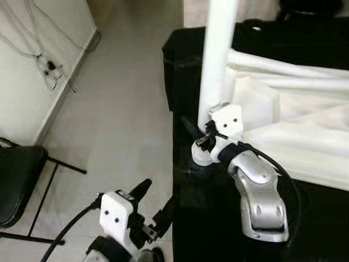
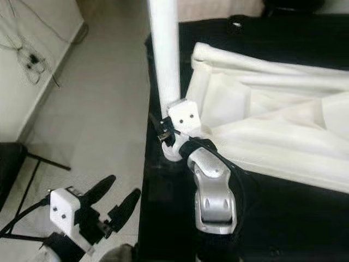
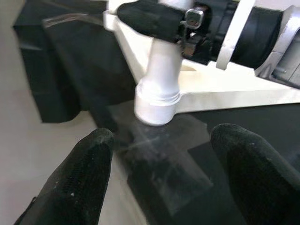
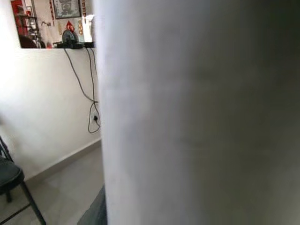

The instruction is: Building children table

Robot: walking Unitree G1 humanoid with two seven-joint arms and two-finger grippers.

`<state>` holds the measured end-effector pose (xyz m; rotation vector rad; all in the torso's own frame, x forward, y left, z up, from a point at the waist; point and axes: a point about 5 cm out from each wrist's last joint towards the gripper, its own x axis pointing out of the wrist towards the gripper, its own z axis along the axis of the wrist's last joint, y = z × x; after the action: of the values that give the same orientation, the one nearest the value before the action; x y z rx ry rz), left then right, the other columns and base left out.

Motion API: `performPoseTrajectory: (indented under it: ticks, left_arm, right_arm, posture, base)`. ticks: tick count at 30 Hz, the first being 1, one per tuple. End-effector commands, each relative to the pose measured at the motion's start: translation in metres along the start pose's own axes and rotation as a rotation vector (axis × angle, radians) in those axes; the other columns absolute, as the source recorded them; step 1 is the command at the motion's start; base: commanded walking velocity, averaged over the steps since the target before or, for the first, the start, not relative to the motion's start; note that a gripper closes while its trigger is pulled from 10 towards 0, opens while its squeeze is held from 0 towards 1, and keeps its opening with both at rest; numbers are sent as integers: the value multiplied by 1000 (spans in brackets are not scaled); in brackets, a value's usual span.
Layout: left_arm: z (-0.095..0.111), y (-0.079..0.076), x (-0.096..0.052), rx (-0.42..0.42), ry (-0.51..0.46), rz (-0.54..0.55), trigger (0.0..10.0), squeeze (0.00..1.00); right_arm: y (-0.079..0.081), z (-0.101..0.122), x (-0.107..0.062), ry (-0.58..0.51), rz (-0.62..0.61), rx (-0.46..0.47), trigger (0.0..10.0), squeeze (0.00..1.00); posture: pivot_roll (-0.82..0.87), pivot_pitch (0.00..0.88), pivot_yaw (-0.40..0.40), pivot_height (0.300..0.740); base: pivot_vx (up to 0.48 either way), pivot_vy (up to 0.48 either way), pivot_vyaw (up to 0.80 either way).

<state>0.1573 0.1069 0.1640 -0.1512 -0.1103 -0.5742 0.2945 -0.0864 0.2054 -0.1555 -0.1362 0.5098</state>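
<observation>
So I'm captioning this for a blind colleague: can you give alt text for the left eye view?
The right gripper is clamped around the base of a tall upright white table leg, at the corner of a white plastic tabletop lying on a black surface. The left gripper hangs open over the pale floor, near a black folding chair.

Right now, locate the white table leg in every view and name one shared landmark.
Left eye: white table leg upright, centre top.
Right eye: left of centre.
Left wrist: its collared foot, upper middle.
Right wrist: close up, blurred.
Landmark: right gripper clamped near its base.
</observation>
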Motion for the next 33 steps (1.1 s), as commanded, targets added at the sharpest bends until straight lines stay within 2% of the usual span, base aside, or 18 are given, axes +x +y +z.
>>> performPoseTrajectory:
  ticks: [1, 2, 4, 5, 6, 7, 8, 11, 13, 15, 16, 17, 18, 19, 20, 21, 28, 33]
  left_arm:
    - [-4, 1, -2, -14, 15, 6, 10000, 0]
    - [-4, 2, -2, -11, 12, 12, 10000, 0]
    - [-4, 2, -2, -11, 12, 12, 10000, 0]
    - [-3, 1, -3, -9, 10, 14, 10000, 0]
    - [-3, 1, -3, -12, 11, 12, 10000, 0]
    - [-3, 1, -3, -16, 12, 9, 10000, 0]
    - [-3, 0, -4, -18, 12, 5, 10000, 0]
    - [-3, 0, -4, -18, 12, 5, 10000, 0]
    - [-2, 0, -4, -20, 13, 3, 10000, 0]
    - [-2, -3, -5, -22, 10, 2, 10000, 0]
    - [-2, -3, -5, -22, 10, 2, 10000, 0]
    - [-2, -4, -5, -22, 10, 2, 10000, 0]
    - [-2, -4, -5, -22, 10, 2, 10000, 0]
    - [-1, -5, -5, -21, 9, 1, 10000, 0]
    - [-1, -5, -5, -21, 9, 1, 10000, 0]
    - [-1, -7, -6, -21, 10, 1, 10000, 0]
    - [0, -11, -10, -22, 17, 0, 10000, 0]
    - [1, -14, -13, -24, 21, -1, 10000, 0]
  right_arm:
    - [8, -35, 2, 171, 6, 82, 4157, 0]
    - [11, -33, 6, 169, 36, 84, 6863, 0]
    - [11, -33, 6, 169, 36, 84, 6863, 0]
    - [13, -30, 11, 154, 96, 92, 10000, 0]
    - [14, -22, 14, 128, 129, 108, 10000, 875]
    - [17, -14, 17, 91, 204, 130, 10000, 1000]
    - [18, -6, 18, 58, 270, 135, 10000, 1000]
    - [18, -6, 18, 58, 270, 135, 10000, 1000]
    - [18, 1, 20, 22, 319, 131, 10000, 1000]
    - [12, 6, 25, -27, 594, 68, 10000, 1000]
    - [12, 6, 25, -27, 594, 68, 10000, 1000]
    - [6, 2, 27, -8, 729, 49, 10000, 1000]
    - [6, 2, 27, -8, 729, 49, 10000, 1000]
    - [2, -1, 30, 1, 830, 10, 10000, 890]
    - [2, -1, 30, 1, 830, 10, 10000, 890]
    - [-1, 0, 35, 7, 907, -9, 10000, 0]
    - [1, 21, 55, -18, 1046, 7, 10000, 0]
    - [4, 29, 60, -27, 1120, -5, 10000, 0]
  posture:
    - [-3, 207, 39, 740]
    - [7, 212, 37, 740]
    - [7, 212, 37, 740]
    - [9, 218, 41, 740]
    - [9, 224, 41, 740]
    - [9, 227, 40, 740]
    - [9, 231, 39, 740]
    - [9, 231, 39, 740]
    - [9, 232, 39, 740]
    - [19, 241, 32, 740]
    - [19, 241, 32, 740]
    - [25, 244, 29, 740]
    - [25, 244, 29, 740]
    - [35, 244, 28, 740]
    - [35, 244, 28, 740]
    - [44, 249, 29, 740]
    - [62, 264, 24, 740]
    - [69, 270, 24, 740]
  base:
    - [0, 0, 0]
    - [0, 0, 0]
    - [0, 0, 0]
    - [0, 0, 0]
    - [0, 0, 0]
    - [0, 0, 0]
    - [0, 0, 0]
    - [0, 0, 0]
    - [0, 0, 0]
    - [0, 0, 0]
    - [0, 0, 0]
    - [0, 0, 0]
    - [0, 0, 0]
    - [0, 0, 0]
    - [0, 0, 0]
    - [0, 0, 0]
    - [0, 0, 0]
    - [0, 0, 0]
